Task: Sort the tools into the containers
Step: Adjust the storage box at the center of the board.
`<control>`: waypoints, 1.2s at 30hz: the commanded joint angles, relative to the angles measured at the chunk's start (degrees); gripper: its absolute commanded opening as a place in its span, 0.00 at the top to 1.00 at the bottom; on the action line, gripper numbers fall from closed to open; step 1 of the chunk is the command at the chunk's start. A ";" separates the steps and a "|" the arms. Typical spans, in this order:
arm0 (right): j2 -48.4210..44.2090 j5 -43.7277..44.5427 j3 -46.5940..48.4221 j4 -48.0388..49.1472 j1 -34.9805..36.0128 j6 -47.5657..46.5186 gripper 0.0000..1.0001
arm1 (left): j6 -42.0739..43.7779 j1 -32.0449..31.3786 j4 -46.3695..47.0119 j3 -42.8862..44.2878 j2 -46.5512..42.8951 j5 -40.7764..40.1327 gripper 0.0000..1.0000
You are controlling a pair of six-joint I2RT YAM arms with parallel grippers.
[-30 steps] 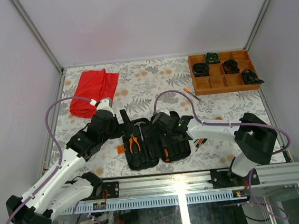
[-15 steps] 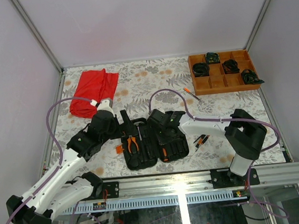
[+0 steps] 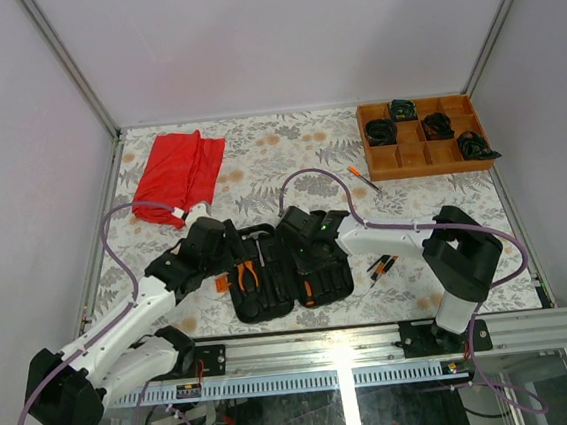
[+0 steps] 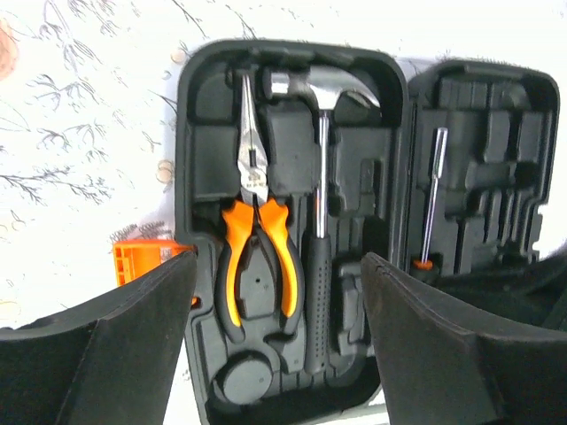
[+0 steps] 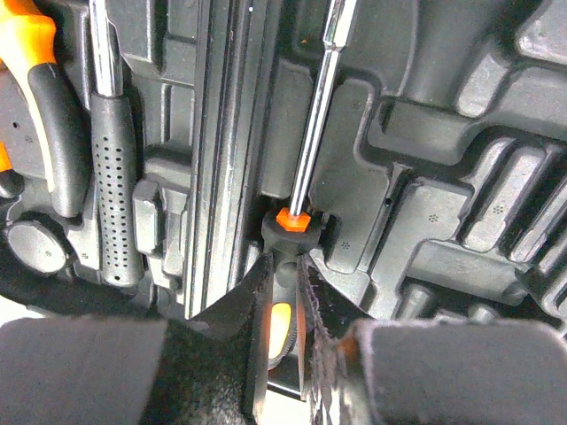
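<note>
The black tool case (image 3: 287, 272) lies open on the table near the front. Its left half (image 4: 213, 177) holds the orange-handled pliers (image 4: 257, 239) and the silver-headed hammer (image 4: 321, 88). My right gripper (image 5: 285, 292) is shut on the orange-and-black handle of a thin screwdriver (image 5: 312, 124), which lies in a slot of the case's right half (image 5: 425, 177). That screwdriver also shows in the left wrist view (image 4: 431, 204). My left gripper (image 4: 279, 354) is open and empty, above the far end of the left half. In the top view both grippers, left (image 3: 229, 248) and right (image 3: 311, 232), are over the case.
Several loose screwdrivers (image 3: 381, 265) lie right of the case and one (image 3: 364, 178) lies farther back. An orange-brown tray (image 3: 423, 137) with black coiled bundles stands at the back right. A red cloth (image 3: 174, 173) lies at the back left. A small orange piece (image 4: 142, 261) sits by the case's left edge.
My right gripper has moved only slightly, still over the case's right half. My left gripper has moved down, over the left half.
</note>
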 commanded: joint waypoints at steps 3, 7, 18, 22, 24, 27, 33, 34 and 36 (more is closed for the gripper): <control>8.89 -0.11 -8.98 -1.85 1.08 -0.14 1.00 | -0.88 4.16 4.77 -0.77 1.95 -4.58 0.29; 8.51 0.15 -8.82 -2.38 1.08 -0.72 1.00 | 0.06 7.34 6.34 -2.03 3.37 -4.28 0.31; 7.95 1.07 -9.00 -2.84 0.65 -1.25 1.00 | 5.28 12.32 16.37 -4.33 13.08 3.73 0.38; 7.88 1.23 -9.32 -2.85 -0.41 -2.12 1.00 | 6.98 12.31 17.10 -3.28 17.50 4.92 0.42; 7.44 1.31 -9.74 -2.85 -1.11 -2.55 1.00 | 7.34 12.20 18.41 -3.46 19.20 6.98 0.47; 6.42 1.42 -10.90 -2.59 -2.41 -3.11 1.00 | 6.91 12.17 20.90 -4.68 20.58 10.72 0.59; 4.29 2.26 -12.85 -2.49 -5.60 -4.81 1.00 | 4.32 9.63 23.88 -7.59 20.05 14.11 0.76; 4.00 2.49 -12.86 -2.65 -5.92 -5.35 1.00 | 3.64 8.62 23.99 -7.84 19.88 14.09 0.77; 3.82 3.05 -12.57 -3.26 -6.43 -6.34 1.00 | 1.95 6.24 24.23 -8.23 19.31 13.93 0.81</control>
